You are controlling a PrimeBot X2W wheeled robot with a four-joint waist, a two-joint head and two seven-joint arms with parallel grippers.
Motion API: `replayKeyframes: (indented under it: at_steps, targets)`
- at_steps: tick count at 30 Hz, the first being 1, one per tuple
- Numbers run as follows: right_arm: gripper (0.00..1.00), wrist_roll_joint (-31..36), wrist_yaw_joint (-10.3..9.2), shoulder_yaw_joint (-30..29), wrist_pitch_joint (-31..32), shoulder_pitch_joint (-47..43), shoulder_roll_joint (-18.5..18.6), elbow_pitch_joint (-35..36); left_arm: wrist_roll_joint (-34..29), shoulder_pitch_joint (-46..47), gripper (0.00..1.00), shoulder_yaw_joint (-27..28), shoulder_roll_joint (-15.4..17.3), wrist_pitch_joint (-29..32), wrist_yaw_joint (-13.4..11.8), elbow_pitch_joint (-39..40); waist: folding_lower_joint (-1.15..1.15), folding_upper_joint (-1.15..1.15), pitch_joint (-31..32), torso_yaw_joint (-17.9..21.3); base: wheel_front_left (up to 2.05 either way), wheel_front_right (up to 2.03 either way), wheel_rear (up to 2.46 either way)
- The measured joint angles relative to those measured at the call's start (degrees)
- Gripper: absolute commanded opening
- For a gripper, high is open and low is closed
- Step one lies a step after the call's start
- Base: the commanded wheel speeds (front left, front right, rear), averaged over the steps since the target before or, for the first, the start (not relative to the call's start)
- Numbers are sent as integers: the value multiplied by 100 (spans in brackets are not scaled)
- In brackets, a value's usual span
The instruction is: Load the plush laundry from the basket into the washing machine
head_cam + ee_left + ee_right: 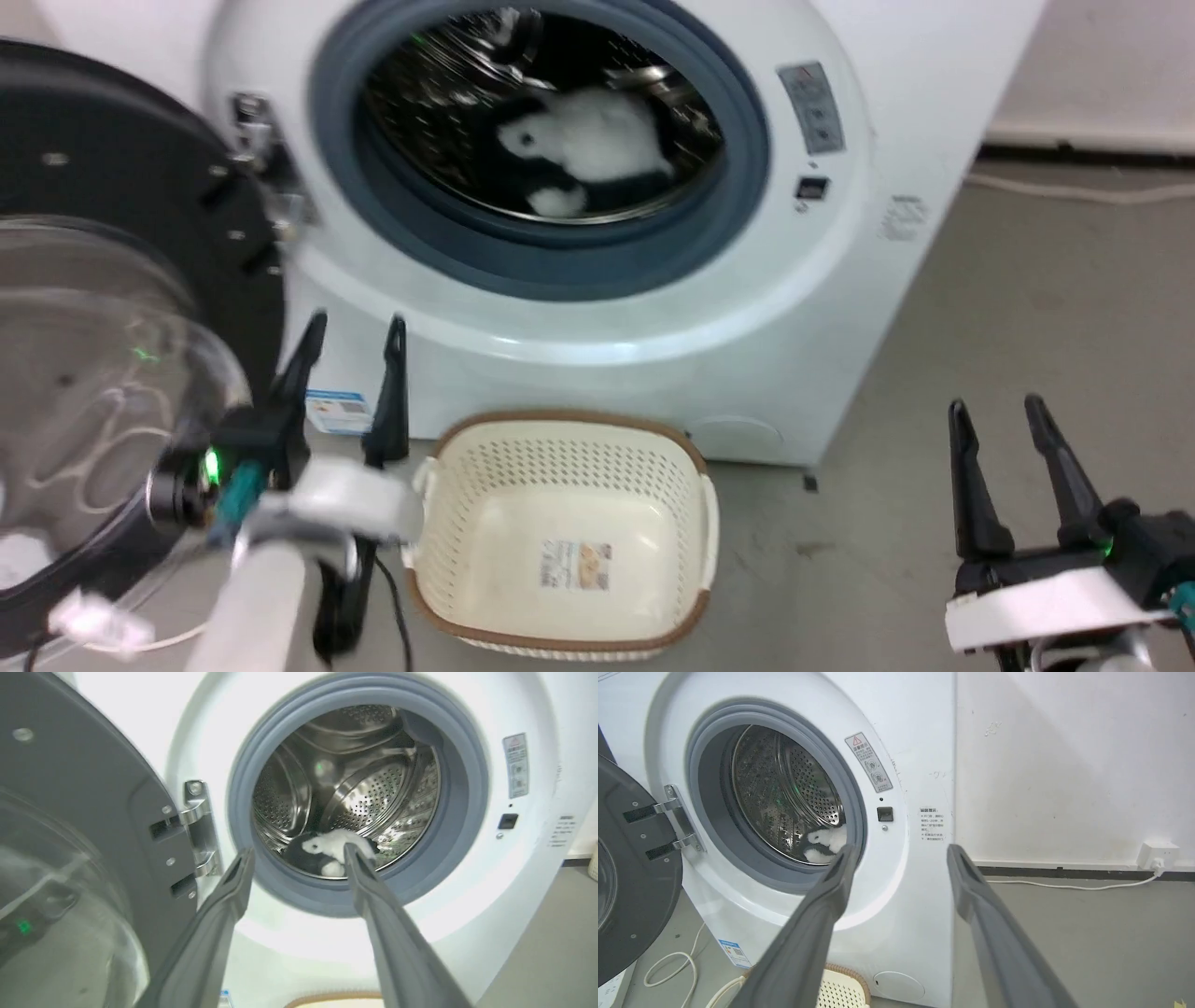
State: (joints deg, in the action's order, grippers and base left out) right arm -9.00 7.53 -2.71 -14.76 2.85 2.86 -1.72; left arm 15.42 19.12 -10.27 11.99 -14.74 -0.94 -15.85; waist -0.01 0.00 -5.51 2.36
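So, head view first: the plush laundry (588, 149) lay low in the washing machine (822, 308), inside the drum. Its long axis ran roughly 9 to 3 o'clock, and what looked like the face was at the 9 end, though it was pretty blurry. It was fluffy white fur with black patches. The basket (560, 425), cream perforated plastic with a brown woven-look rim, sat on the floor at 6 o'clock from the opening. The left gripper (357, 320) was at the basket's 10 o'clock and the right gripper (995, 403) off at its 3, both with jaws spread and holding nothing. The round door (112, 159) hung open at 9, cut off by the frame.

Left wrist view: the plush sat at 6 o'clock in the shiny perforated drum (373, 793), and one finger covered part of it.

Right wrist view: the grey rubber gasket (852, 788) hid most of the toy, so only a white-and-black bit showed at 5 o'clock.
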Motion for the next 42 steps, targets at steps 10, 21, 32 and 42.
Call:
replayKeyframes:
  at_steps: [10, 21, 32, 42]
  targets:
    - [100, 356, 0, 52, 0, -405, 0, -14, -389, -1484, 100, 269, -394, -1, -55, 709, 1, 0, 428, -408, 0, 0, 0]
    - [100, 448, 1, 81, 0, -641, 0, -100, -586, -1811, 100, 245, -631, -1, 79, 724, 1, 0, 462, -433, 0, 0, 0]
    - [0, 449, 1, 111, 12, -640, 0, -118, -624, -1809, 0, 230, -688, 42, 163, 736, 1, 0, 476, -420, 0, 0, 0]
    - [0, 460, 1, 119, 157, -638, 0, -113, -677, -1809, 0, 294, -704, 159, 163, 798, 1, 0, 482, -404, 0, 0, 0]
